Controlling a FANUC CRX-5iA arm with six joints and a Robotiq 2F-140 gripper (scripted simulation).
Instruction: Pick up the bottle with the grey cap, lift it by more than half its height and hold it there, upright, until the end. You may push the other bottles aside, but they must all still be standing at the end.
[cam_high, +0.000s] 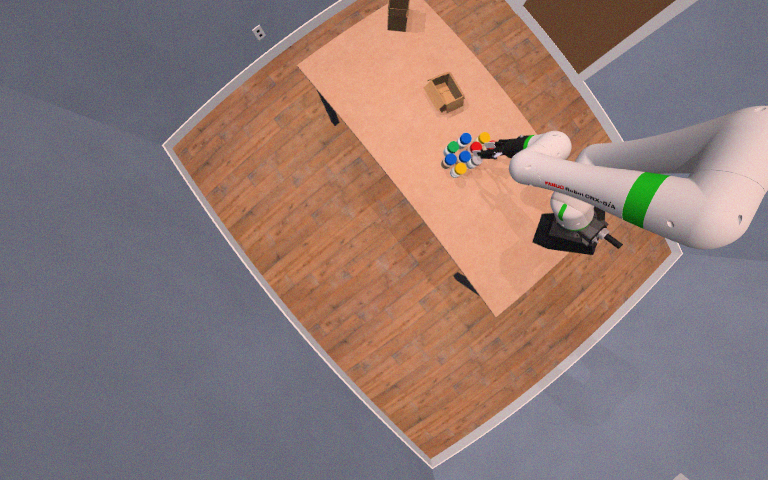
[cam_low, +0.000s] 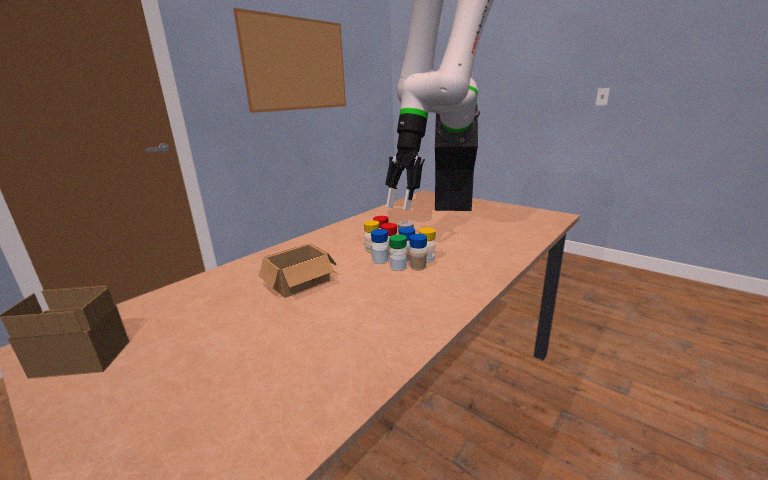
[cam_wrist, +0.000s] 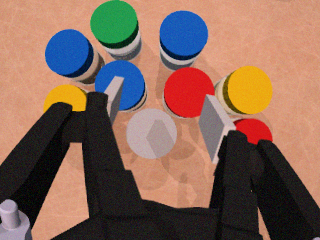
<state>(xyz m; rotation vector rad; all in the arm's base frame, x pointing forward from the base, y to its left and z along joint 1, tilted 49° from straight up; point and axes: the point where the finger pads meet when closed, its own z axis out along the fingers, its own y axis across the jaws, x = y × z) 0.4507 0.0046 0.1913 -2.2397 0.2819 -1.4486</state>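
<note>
Grey-capped bottle (cam_wrist: 152, 134) stands upright on the long peach-coloured table (cam_low: 226, 362), at the arm's side of a tight cluster of small round-capped bottles that sits toward the far end of the worktop, nearer the end where the robot's black pedestal (cam_low: 453, 181) is mounted. From the wrist view its pale grey lid lies directly below the black two-finger gripper (cam_wrist: 160, 116), centred in the gap between the two pale finger pads. The pincer is released, fingers standing partly apart with nothing between them, and it hangs above the caps rather than down among them; in the exterior view the fingertips are clear of the bottle tops.

Around the grey cap, a blue-capped bottle (cam_wrist: 122, 84) is just beside it on one side and a red-capped bottle (cam_wrist: 188, 91) just beside it on the other. Beyond those stand a green-capped bottle (cam_wrist: 115, 23) and two more blue ones, with yellow caps at the outer flanks of the group. All the bottles are upright.

A small open cardboard box (cam_low: 295, 268) rests near the middle of the worktop, well apart from the cluster, and a larger brown cardboard box (cam_low: 62, 331) sits at the opposite end, near the corner.
</note>
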